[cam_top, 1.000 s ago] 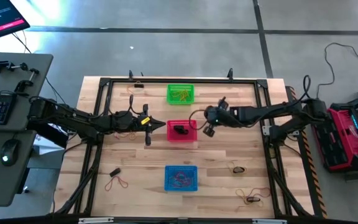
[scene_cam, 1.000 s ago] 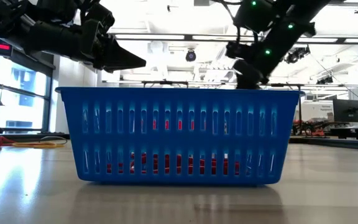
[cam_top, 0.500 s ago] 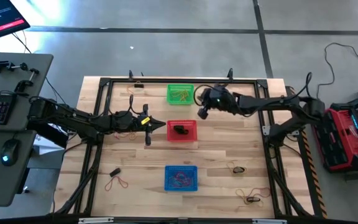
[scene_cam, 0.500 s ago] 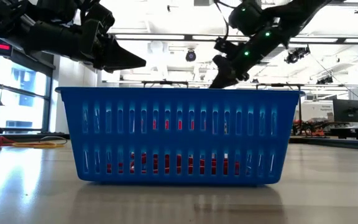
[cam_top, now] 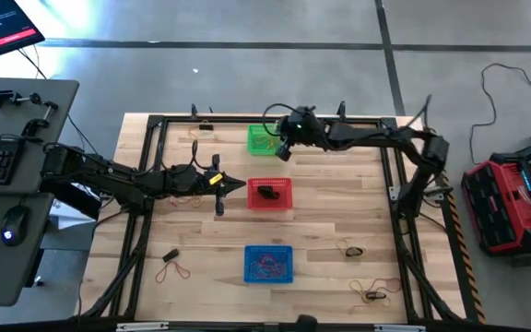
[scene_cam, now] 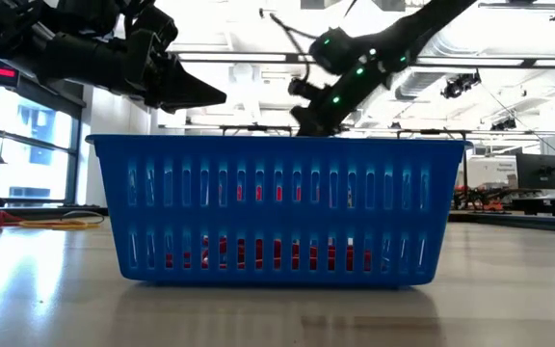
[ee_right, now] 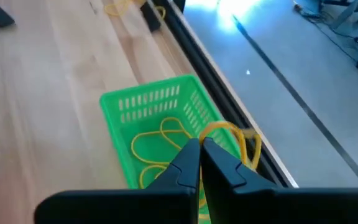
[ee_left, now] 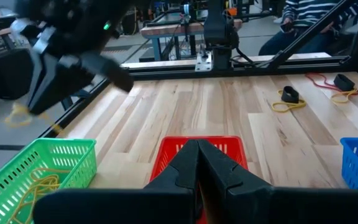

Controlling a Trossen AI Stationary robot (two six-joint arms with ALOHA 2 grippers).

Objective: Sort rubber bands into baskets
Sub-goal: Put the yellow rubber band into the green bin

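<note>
The right gripper, pinching a yellow band, has swung from beside the red basket to over the green basket, ready to drop it, while the left gripper waits shut beside the red basket.

We count three baskets on the table: one green, one red, one blue. Two arms work over it, so two grippers, the left and the right. Loose rubber bands lie in five spots on the wood: one red-orange, one under the left arm, one near the blue basket's right, one by the near edge, one tan at the far edge (those inside the baskets are too tangled to count).
</note>
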